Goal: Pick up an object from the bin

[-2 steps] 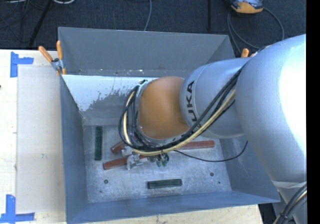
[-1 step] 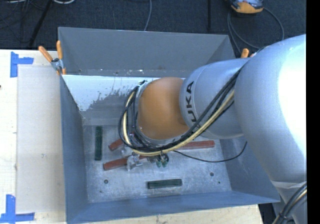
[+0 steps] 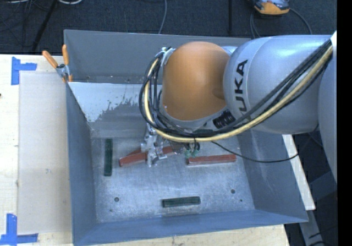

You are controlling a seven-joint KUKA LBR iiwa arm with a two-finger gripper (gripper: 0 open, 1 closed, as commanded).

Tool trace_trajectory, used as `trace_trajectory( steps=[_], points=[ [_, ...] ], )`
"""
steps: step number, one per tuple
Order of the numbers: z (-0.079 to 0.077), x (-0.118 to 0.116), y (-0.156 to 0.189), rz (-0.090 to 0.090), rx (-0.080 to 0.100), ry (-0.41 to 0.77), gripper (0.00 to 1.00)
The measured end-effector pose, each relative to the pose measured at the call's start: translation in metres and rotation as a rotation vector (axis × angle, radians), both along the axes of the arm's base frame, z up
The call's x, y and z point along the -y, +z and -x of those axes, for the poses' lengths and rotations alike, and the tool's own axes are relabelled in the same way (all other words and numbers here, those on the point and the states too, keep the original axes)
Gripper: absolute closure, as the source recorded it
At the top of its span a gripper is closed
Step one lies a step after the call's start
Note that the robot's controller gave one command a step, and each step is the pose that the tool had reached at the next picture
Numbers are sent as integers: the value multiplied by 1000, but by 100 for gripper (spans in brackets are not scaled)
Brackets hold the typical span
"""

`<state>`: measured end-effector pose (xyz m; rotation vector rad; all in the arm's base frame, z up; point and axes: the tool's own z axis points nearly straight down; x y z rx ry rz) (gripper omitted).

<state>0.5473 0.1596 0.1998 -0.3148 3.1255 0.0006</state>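
Scuffed metal bin (image 3: 110, 55); 2 flat reddish bars (image 3: 131, 159) (image 3: 213, 159).

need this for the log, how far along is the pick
Done: the tool is down in the bin, across the middle of a reddish-brown bar left of centre. In hand: securing that bar; a grip cannot be confirmed. Left: lifting it out; the bar lies flat on the floor.
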Motion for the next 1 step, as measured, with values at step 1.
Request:
trace_trajectory(
  steps=[1],
  points=[
    [0, 0, 0, 0, 0, -1, 100]
  ],
)
